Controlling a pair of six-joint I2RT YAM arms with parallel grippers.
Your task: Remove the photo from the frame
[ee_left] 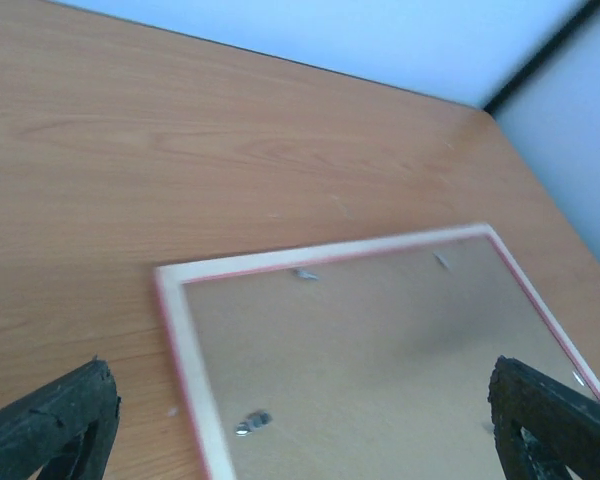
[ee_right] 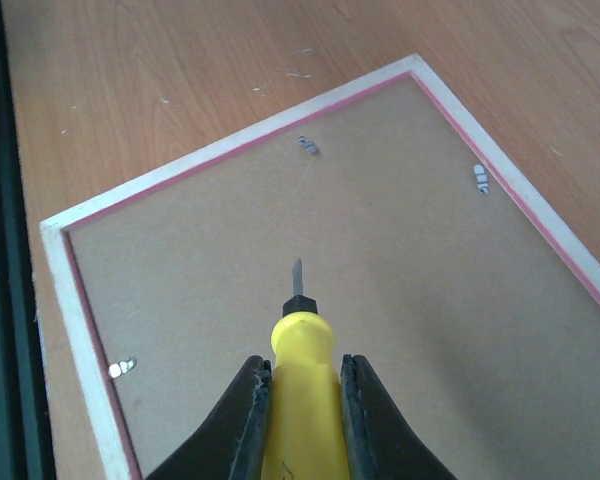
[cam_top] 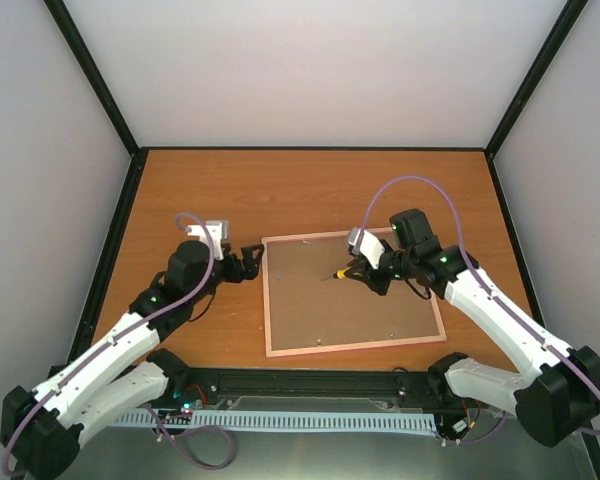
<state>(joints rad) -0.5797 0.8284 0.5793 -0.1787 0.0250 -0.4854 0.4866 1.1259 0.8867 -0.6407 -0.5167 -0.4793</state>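
Observation:
The frame [cam_top: 355,343] lies face down on the table, its thin pink border around a brown backing panel [cam_top: 330,300]. The photo is hidden under the panel. My right gripper [cam_top: 365,272] is shut on a yellow-handled screwdriver [cam_top: 340,273] and holds it over the panel's far middle. In the right wrist view the gripper [ee_right: 302,365] clamps the screwdriver's handle [ee_right: 300,335], with the blade above the panel [ee_right: 380,280]. My left gripper [cam_top: 252,258] is open and empty beside the frame's far left corner. In the left wrist view its fingers [ee_left: 50,425] straddle that corner of the frame [ee_left: 185,330].
Small metal tabs [ee_right: 308,146] [ee_right: 482,180] [ee_right: 122,368] hold the panel along the frame's inner edges; several also show in the left wrist view [ee_left: 250,424]. The wooden table [cam_top: 280,190] is walled by a black-edged enclosure. A black rail [cam_top: 310,380] runs along the near edge.

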